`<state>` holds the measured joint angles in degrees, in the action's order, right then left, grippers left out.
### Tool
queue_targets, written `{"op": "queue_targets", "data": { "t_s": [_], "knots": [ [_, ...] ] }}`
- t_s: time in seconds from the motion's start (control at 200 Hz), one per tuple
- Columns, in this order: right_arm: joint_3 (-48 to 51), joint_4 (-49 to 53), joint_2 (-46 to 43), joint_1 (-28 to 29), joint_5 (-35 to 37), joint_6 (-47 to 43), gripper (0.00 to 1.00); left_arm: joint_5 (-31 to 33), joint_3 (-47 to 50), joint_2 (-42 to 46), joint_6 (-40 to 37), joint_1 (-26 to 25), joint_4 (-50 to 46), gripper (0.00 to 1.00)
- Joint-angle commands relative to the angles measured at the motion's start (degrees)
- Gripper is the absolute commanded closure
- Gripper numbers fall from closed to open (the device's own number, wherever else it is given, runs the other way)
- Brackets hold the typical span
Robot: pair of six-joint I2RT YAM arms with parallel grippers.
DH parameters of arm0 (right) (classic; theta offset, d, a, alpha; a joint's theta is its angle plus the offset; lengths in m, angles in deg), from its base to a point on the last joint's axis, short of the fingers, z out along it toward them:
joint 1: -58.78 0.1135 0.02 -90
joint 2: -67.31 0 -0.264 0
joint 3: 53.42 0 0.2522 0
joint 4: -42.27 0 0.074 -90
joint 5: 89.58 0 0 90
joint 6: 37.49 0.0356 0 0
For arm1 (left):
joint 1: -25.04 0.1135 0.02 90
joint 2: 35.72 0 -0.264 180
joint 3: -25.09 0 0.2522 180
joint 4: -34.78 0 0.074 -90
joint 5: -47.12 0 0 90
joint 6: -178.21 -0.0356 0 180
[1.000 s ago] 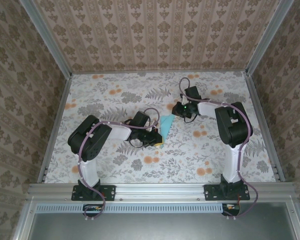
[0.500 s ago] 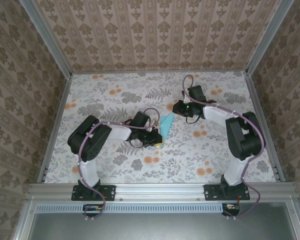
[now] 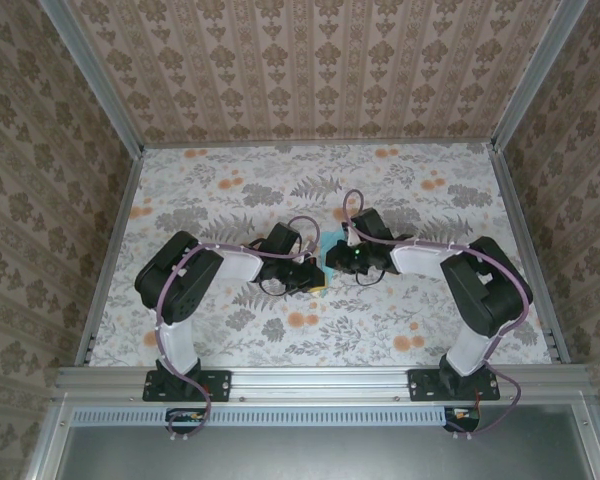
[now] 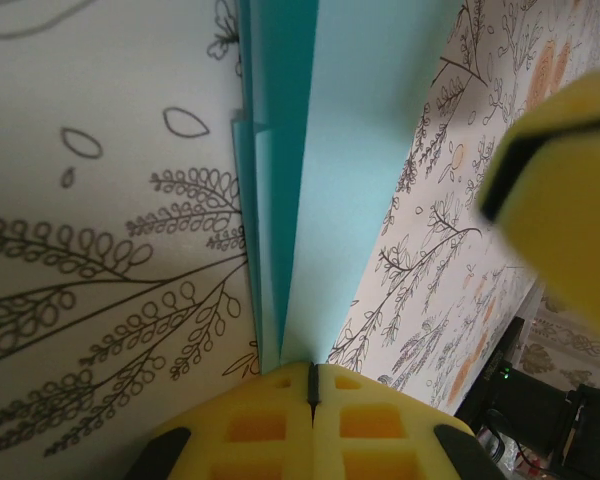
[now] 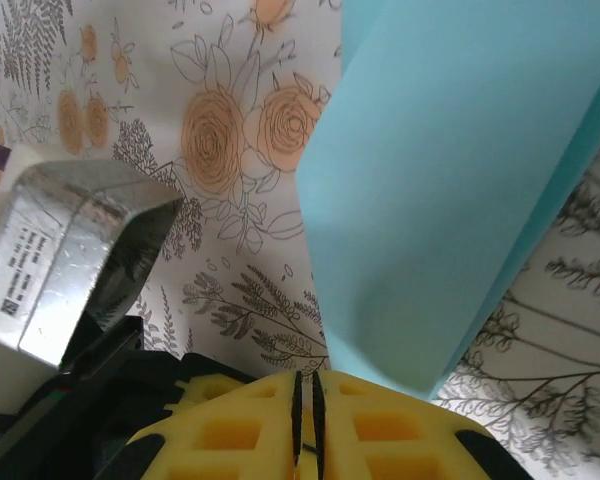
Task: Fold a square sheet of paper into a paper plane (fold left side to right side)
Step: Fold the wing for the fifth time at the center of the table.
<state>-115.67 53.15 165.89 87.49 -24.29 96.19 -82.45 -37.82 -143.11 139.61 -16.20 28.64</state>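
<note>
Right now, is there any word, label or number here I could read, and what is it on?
Several lines of print on a white label stuck to a silver block: too small and blurred to read.
No writing on the light-blue paper or the floral tabletop.

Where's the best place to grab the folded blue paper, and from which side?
Probably its narrow end, where the folded layers stack along the crease. The blue paper runs long and slim over the table, so coming in end-on along its length lets two fingers pinch every layer together, as the left gripper does, shut on that end.
</note>
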Motion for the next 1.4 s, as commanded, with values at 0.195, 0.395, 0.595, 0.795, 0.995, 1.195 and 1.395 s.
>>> {"op": "queue_targets", "data": {
  "t_s": [0.195,0.395,0.595,0.795,0.995,1.195,1.395],
  "knots": [
    [1.3,-1.9,2.3,1.3,-0.3,2.8,0.86,4.3,2.5,-1.6,-0.8,-0.6,-9.6,1.0],
    [1.1,-2.1,4.8,1.3,0.4,3.1,0.87,4.2,2.4,-1.6,-0.9,-0.6,-9.9,1.0],
    [0.1,1.4,6.1,1.0,3.2,0.3,0.87,4.1,2.1,-1.7,-0.9,-0.5,-10.1,1.0],
    [0.6,1.2,6.5,-1.5,3.7,-0.9,0.87,3.9,2.0,-1.9,-0.9,-0.5,-10.1,1.0],
    [-1.8,1.1,6.8,-4.1,2.2,-2.1,0.87,3.8,1.9,-2.1,-0.9,-0.5,-10.1,1.0],
    [-4.8,2.2,8.0,-6.1,1.3,-3.0,0.87,4.0,2.0,-1.9,-0.9,-0.6,-10.1,1.0],
    [-5.6,2.9,4.8,-6.0,0.3,-3.0,0.87,4.1,2.1,-1.7,-0.9,-0.6,-9.9,1.0]
  ]
}}
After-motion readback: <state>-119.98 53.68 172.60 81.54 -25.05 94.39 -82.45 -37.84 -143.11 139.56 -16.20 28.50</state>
